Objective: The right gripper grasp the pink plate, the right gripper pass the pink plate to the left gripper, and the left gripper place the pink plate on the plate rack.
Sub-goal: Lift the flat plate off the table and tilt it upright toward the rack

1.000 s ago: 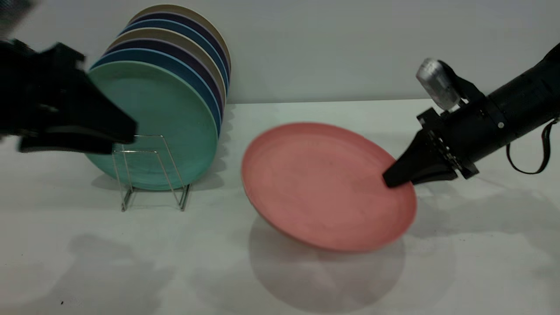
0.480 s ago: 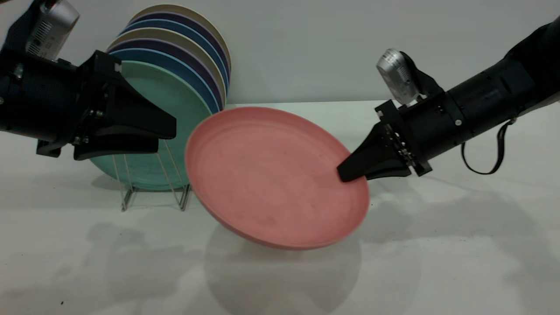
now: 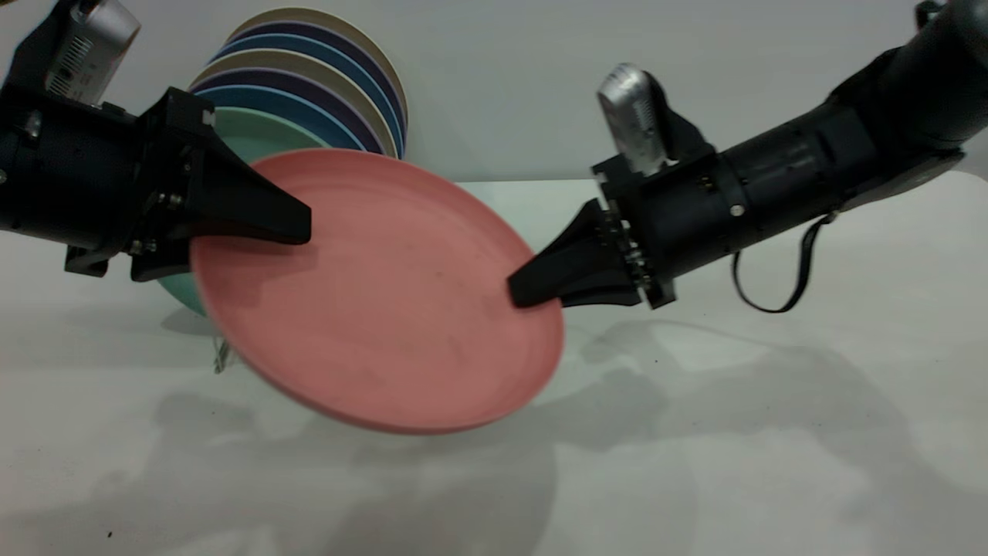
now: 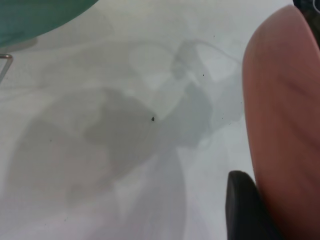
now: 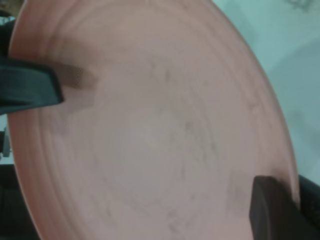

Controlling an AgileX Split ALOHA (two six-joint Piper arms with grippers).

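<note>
White matte surface (image 3: 772, 432) under my rig carries no readable writing. At frame centre, one round salmon-pink plastic plate (image 3: 378, 301) hangs tilted in the air. My right gripper (image 3: 519, 292) pinches its right rim. My left gripper (image 3: 297, 232) straddles its left rim, spread. Seven plates (image 3: 309, 85) stand upper left in the silver wire plate rack (image 3: 221, 357).

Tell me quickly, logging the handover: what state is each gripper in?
Right gripper: shut on the pink plate, holding its rim.
Left gripper: open, jaws straddling the plate's opposite rim.
</note>
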